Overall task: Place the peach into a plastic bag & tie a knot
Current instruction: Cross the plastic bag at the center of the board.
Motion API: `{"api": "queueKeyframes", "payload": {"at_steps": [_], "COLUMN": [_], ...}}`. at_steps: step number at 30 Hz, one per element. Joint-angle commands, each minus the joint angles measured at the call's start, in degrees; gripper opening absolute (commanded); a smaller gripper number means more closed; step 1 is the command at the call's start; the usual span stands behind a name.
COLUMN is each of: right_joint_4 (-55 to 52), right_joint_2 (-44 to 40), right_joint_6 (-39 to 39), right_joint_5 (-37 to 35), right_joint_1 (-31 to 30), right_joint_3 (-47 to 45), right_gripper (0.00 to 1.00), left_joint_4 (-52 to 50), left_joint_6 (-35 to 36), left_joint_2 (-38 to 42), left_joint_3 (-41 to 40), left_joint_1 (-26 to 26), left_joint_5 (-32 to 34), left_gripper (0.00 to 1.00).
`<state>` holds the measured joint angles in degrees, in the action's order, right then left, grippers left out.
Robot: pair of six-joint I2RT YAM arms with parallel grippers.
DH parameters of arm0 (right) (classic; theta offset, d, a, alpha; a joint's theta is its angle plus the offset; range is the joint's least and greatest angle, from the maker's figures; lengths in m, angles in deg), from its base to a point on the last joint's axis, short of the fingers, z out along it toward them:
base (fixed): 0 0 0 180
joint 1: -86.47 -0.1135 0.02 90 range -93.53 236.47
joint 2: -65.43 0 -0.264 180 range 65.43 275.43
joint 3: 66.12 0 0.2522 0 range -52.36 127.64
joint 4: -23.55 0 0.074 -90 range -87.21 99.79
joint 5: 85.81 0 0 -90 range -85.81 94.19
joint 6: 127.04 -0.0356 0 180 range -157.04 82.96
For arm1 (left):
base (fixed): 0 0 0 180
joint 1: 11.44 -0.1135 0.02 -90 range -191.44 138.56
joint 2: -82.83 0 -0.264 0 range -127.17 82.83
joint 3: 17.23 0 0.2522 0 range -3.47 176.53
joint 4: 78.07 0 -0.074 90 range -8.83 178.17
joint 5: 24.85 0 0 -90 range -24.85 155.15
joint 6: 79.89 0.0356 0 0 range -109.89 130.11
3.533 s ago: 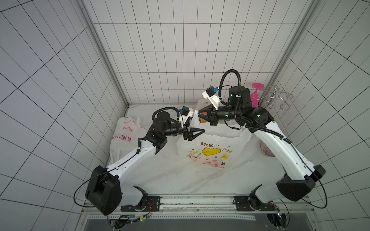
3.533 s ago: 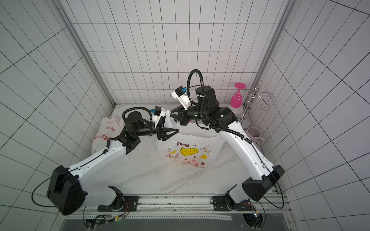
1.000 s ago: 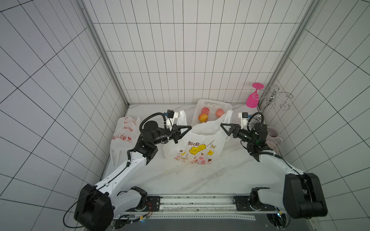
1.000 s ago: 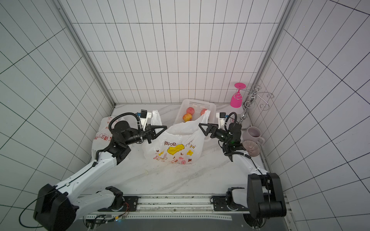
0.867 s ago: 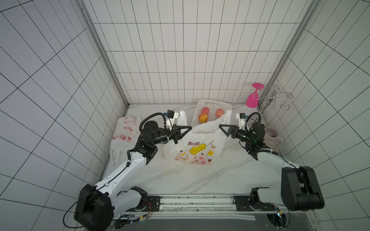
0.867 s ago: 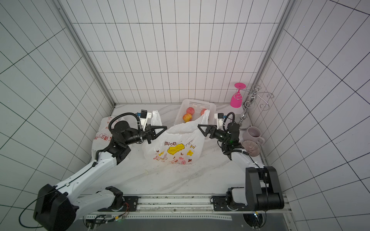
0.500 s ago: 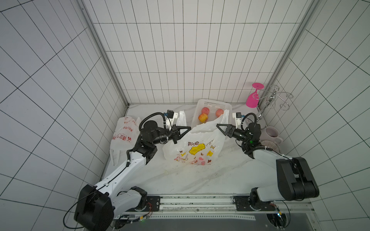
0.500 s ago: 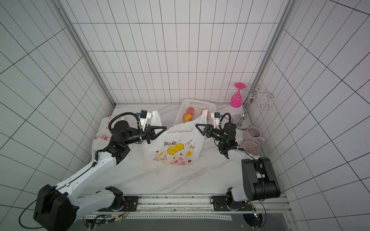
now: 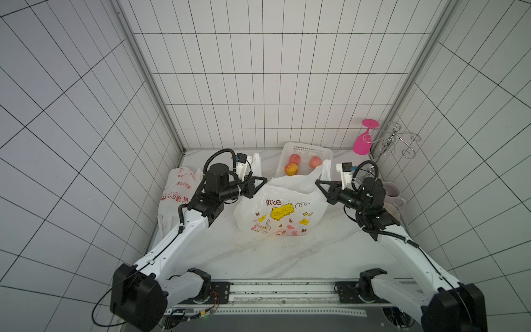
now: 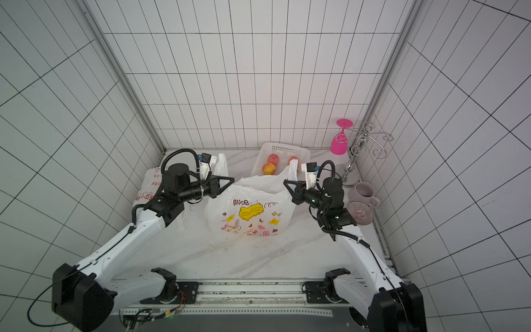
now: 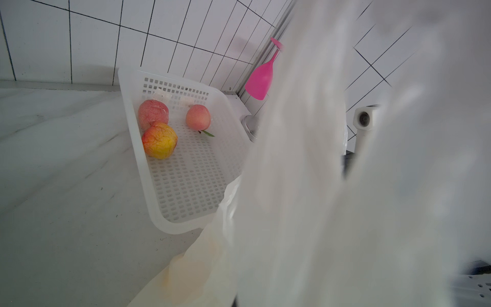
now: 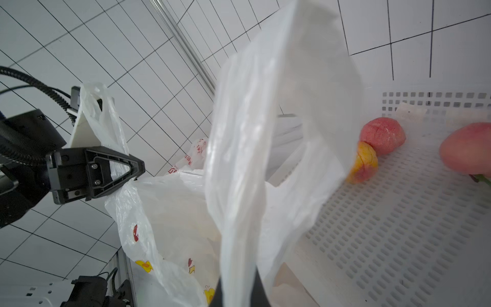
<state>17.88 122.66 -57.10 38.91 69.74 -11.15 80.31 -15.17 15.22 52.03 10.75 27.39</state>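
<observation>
Closure of my left gripper is the event to note. A few seconds ago its jaws were standing wide beside the plastic bag (image 9: 280, 214); now they are pressing together on the bag's left handle. In the right wrist view the white film is running straight down between my right fingers (image 12: 259, 293), which confirms the pinch on that side. My right gripper is keeping its jaws pressed together on the right handle; they were already shut before. Both handles are therefore being held at once, and the top of the bag is being drawn out between the two arms above the table (image 9: 258, 258).

Location of the task item: three peaches (image 9: 294, 158) are lying in the white basket (image 9: 304, 147) just behind the bag. In the left wrist view a faint orange tint (image 11: 186, 279) is showing through the film low in the bag. I am reading that as a peach already inside, but the film is blurring it too much for certainty.

Meaning for the task: I am judging the loading step as finished and the knot step as starting — the next move is calling for the two handles to be crossed over each other without either pinch slipping on the thin film.
</observation>
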Motion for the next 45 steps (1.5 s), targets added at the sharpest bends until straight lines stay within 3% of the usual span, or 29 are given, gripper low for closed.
{"api": "queueKeyframes", "payload": {"at_steps": [1,7,13,20,24,30,36,39,45], "right_joint_4": [-21.17,-13.91,-12.02,-8.36,-7.75,1.6,4.47,8.18,20.23], "right_joint_2": [-1.69,-1.21,-2.95,-7.63,-9.12,-9.88,-9.81,-5.88,7.11], "right_joint_6": [13.69,8.17,1.9,-7.31,-8.82,-13.29,-13.9,-14.11,-16.88], "right_joint_5": [-9.91,-8.77,-2.72,7.86,6.77,5.21,1.85,0.94,7.3], "right_joint_1": [-3.8,-3.45,0.74,9.1,9.91,10.69,10.82,11.19,11.28], "right_joint_3": [8.57,5.38,2.98,-1.68,-5.44,-12.03,-16.64,-16.8,-13.62], "right_gripper": [0.03,0.12,0.5,0.68,0.7,0.69,0.61,0.6,0.67], "left_joint_4": [-2.61,4.23,6.44,7.52,8.85,9.04,9.56,10.06,11.85], "left_joint_6": [-0.49,-0.52,-0.55,-2.85,-4.13,-4.17,-4.12,-4.51,-5.26], "left_joint_2": [-0.5,0.98,1.87,1.98,2.15,2.73,3.37,3.45,5.01], "left_joint_3": [3.36,-0.02,-4.09,-4.15,-3.78,-4.68,-5.27,-5.49,-7.97], "left_joint_1": [2.0,2.5,1.33,-0.75,-0.75,-0.58,-0.16,0.37,0.83], "left_joint_5": [-4.31,-7.82,-6.61,-4.64,-6.17,-8.29,-8.64,-9.32,-10.22], "left_gripper": [0.0,0.0,0.0,0.0,0.0,0.0,0.0,0.0,0.0]}}
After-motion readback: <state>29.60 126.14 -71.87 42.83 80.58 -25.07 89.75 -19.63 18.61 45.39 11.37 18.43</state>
